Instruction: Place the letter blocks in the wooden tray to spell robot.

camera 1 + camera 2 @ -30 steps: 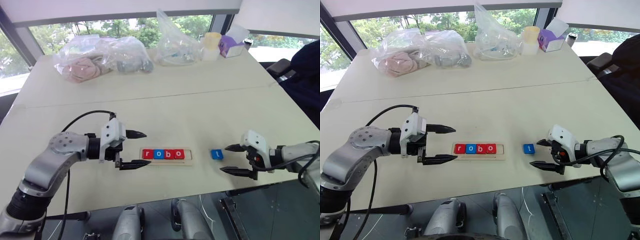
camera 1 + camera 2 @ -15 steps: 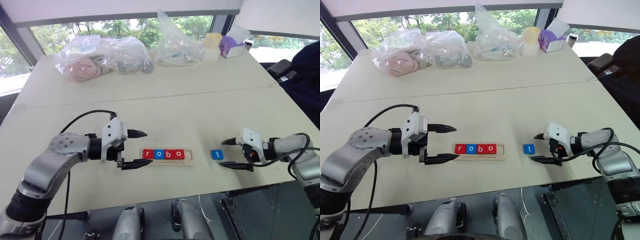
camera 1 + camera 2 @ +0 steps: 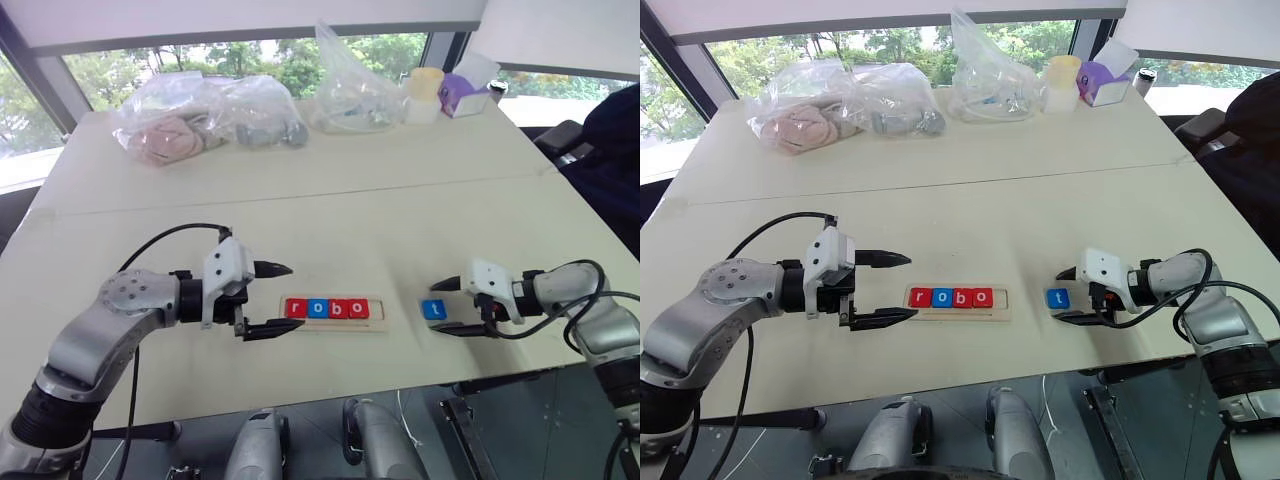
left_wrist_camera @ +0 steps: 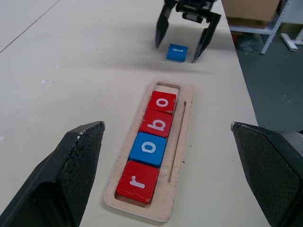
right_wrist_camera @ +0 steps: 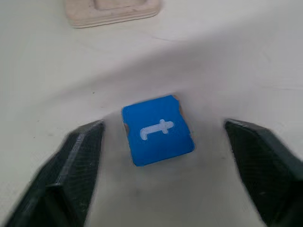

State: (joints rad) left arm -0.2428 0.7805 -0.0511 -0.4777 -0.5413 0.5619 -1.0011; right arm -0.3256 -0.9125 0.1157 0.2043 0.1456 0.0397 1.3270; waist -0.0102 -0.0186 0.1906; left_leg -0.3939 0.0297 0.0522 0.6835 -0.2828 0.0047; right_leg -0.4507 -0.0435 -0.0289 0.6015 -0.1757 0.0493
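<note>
Right gripper [image 3: 1064,296]: low over the table at the near right, fingers apart, one on each side of the blue "t" block [image 3: 433,310]; neither finger touches the block, nothing held.
Blue "t" block: flat on the table [image 3: 330,210], well right of the wooden tray [image 3: 334,324], between the right gripper's fingers.
Left gripper [image 3: 281,298]: near left, just off the tray's left end, fingers spread wide, pointing right, empty.
Wooden tray: near centre, lying left to right; four letter blocks seated, reading r [image 4: 138,181], o [image 4: 148,148], b [image 4: 158,123], o [image 4: 163,101]: red, blue, red, red. Right-end slot vacant.
Far side: clear plastic bags [image 3: 205,115] with contents, a yellow-lidded container [image 3: 423,92], a purple box [image 3: 462,92].
</note>
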